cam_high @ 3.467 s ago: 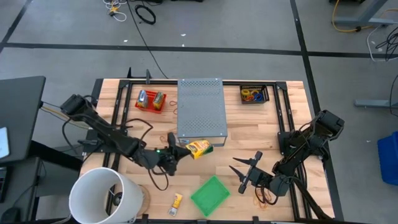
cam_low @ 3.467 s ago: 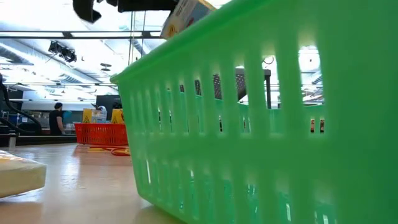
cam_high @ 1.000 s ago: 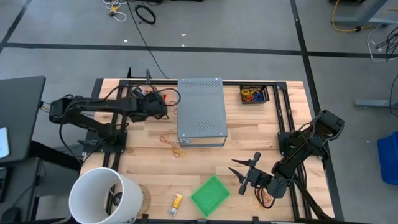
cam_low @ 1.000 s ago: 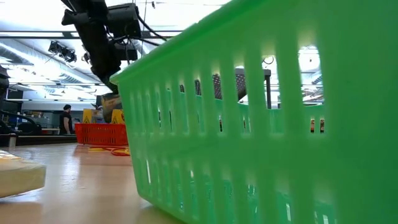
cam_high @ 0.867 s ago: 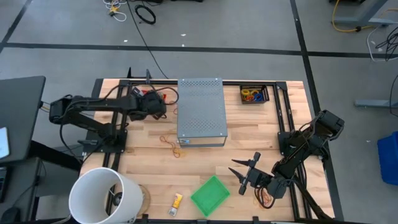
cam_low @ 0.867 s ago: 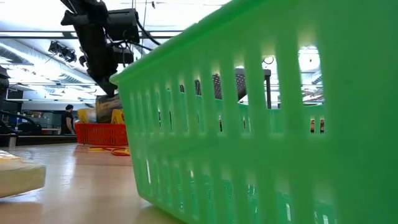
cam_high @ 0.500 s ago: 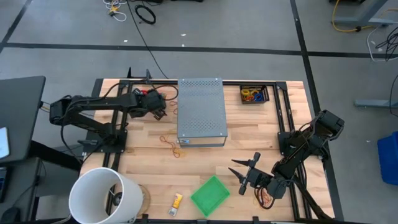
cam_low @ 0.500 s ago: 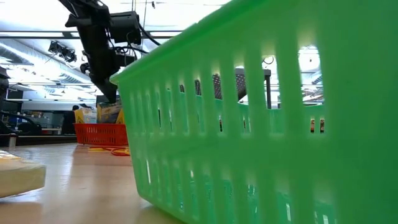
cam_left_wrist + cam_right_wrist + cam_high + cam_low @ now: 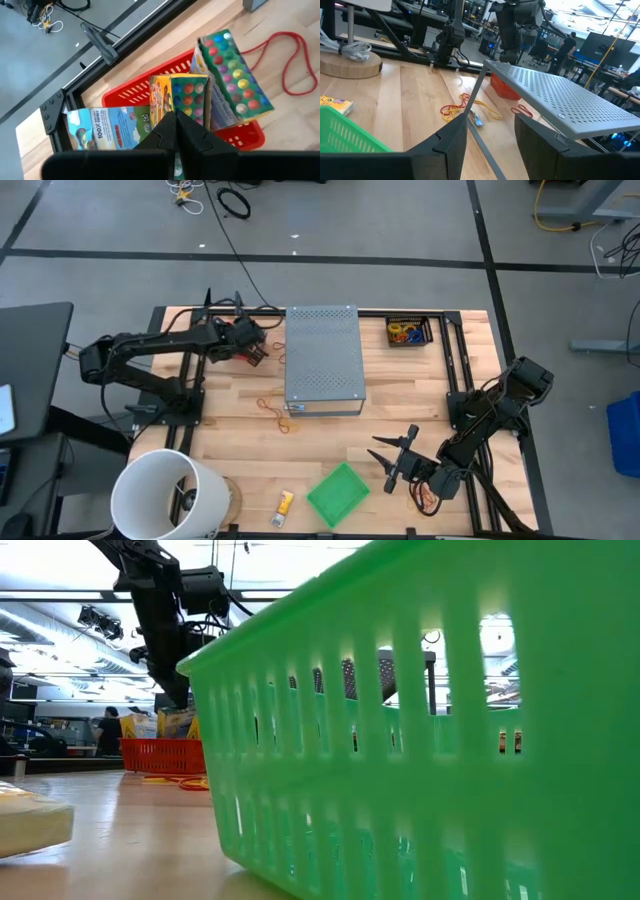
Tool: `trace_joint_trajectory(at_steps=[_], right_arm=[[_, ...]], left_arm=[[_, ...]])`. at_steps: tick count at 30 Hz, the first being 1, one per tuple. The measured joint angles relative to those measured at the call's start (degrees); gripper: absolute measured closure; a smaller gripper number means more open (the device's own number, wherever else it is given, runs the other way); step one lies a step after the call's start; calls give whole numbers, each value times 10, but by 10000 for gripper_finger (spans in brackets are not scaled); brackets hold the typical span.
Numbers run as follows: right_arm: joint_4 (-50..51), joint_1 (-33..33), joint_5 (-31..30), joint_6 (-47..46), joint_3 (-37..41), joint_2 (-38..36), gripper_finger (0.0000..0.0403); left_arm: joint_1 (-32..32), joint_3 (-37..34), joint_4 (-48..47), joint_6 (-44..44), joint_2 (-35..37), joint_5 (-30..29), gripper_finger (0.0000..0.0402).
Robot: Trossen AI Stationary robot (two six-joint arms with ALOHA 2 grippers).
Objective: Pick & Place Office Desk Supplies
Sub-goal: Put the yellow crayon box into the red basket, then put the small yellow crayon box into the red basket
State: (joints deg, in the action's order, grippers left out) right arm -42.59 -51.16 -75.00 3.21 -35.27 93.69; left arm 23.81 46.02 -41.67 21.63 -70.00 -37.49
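Observation:
My left gripper (image 9: 256, 352) is over the red basket (image 9: 130, 92) at the table's far left, shut on a yellow-orange packet with coloured dots (image 9: 182, 95). A green-dotted packet (image 9: 232, 75) and a blue-white one (image 9: 107, 127) stand beside it in the basket. In the low view the arm comes down onto the packets (image 9: 175, 723). My right gripper (image 9: 392, 457) waits open, level, near the green basket (image 9: 338, 492). Orange and red rubber bands (image 9: 278, 410) lie on the wood in front of the grey box. My left gripper pinches the yellow-orange packet's near upper edge (image 9: 176, 106) between its two shut fingertips, which slant down from the table's left. The packet stands roughly upright inside the red basket among the other packets. The other packets hide its lower end.
A grey perforated box (image 9: 322, 355) stands at the middle far side. A black tray of coloured bands (image 9: 408, 332) is at the far right and a white bucket (image 9: 165, 495) at the near left. A small yellow packet (image 9: 285, 503) lies near the front edge.
My left gripper has swung from beside the grey box to over the red basket, rolling its wrist, with the yellow-orange packet still between its fingers. In the low view the packet now sits down among the other packets.

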Motion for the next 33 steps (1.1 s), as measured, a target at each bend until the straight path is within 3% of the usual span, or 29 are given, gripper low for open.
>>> trace_joint_trajectory(at_steps=[13,20,25,29,33], right_arm=[[0,0,9,-15,0,0,231],[0,0,4,-15,0,0,231],[1,0,3,-24,0,0,231],[6,0,3,-38,0,0,231],[7,0,3,-43,0,0,231]], left_arm=[[21,0,7,-23,0,-43,310],[-12,0,107,-107,7,-38,284],[-58,1,195,-181,13,50,283],[-102,0,215,-222,14,146,282],[-147,0,214,-241,14,188,282]])
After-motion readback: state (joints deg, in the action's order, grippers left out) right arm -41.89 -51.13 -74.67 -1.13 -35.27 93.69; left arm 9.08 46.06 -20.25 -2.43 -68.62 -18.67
